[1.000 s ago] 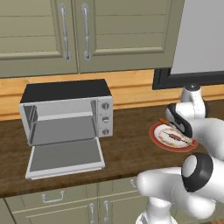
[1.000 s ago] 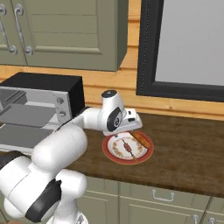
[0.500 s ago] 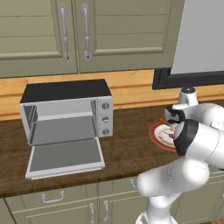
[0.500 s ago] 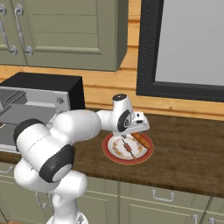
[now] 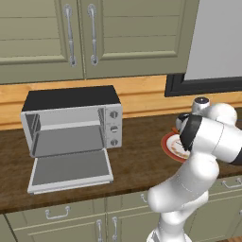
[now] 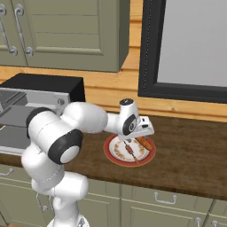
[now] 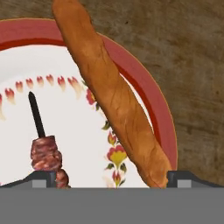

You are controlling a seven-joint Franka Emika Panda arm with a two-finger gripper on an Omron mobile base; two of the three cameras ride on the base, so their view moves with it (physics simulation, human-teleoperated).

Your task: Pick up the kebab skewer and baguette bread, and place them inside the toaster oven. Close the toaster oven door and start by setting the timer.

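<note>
A toaster oven stands on the tabletop against the back wall, below the wall cabinets. The toaster oven door lies folded down flat toward the front edge. Well to the oven's right a plate sits on the tabletop. On the plate the baguette bread and the kebab skewer lie side by side, apart. The fingers hang just above them, spread to either side of both.

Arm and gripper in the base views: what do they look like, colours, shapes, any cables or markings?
Glossy white arm built of fat rounded links, with dark grey to black bands at the joints. A small grey-topped cap sits on the wrist joint. The white boxy gripper carries two small dark fingertips. No cables or markings visible.
</note>
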